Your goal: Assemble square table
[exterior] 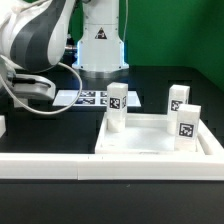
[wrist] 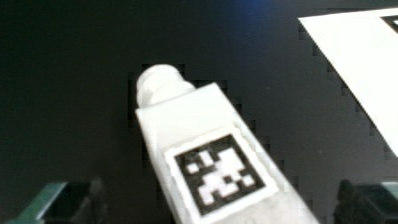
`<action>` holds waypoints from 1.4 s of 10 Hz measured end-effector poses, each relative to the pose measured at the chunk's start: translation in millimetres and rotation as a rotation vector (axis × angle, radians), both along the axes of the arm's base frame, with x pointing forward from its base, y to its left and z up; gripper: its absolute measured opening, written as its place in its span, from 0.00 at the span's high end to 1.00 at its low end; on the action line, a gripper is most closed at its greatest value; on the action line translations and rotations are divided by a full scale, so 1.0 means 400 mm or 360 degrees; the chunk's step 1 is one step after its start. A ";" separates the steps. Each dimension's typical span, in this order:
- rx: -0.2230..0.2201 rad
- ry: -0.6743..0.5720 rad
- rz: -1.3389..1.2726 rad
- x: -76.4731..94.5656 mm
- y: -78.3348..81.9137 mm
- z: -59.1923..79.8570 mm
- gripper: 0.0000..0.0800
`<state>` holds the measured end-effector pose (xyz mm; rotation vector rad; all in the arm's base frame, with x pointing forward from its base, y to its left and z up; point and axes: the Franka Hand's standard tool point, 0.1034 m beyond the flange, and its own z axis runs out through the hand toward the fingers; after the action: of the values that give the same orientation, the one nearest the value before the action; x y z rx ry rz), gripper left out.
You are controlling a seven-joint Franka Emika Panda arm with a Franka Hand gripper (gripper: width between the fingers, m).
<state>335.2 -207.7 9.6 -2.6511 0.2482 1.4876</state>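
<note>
Gripper (wrist: 214, 205) released, fingers either side of tagged leg (wrist: 199, 140) on black table. Tabletop (exterior: 150, 140) carries three upright legs w/ tags.

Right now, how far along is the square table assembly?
Done: three legs stand upright on the tabletop; whether they are fully screwed in cannot be told.
In hand: nothing gripped. The open gripper hovers over a fourth leg lying on the black table, one finger on each side.
Left: grasp that leg and mount it on the tabletop.
</note>
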 end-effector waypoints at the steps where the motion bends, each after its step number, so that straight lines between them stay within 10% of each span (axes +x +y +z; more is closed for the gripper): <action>1: 0.0000 0.0001 -0.0001 -0.001 0.000 0.000 0.41; 3: 0.0000 0.0001 -0.0002 -0.001 -0.001 0.000 0.64; 10: 0.0006 -0.0007 0.0002 0.007 -0.006 0.007 0.64; 14: 0.0126 -0.0134 0.0006 0.186 -0.029 0.260 0.64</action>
<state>409.5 -219.5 113.7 -2.6452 0.1741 1.3532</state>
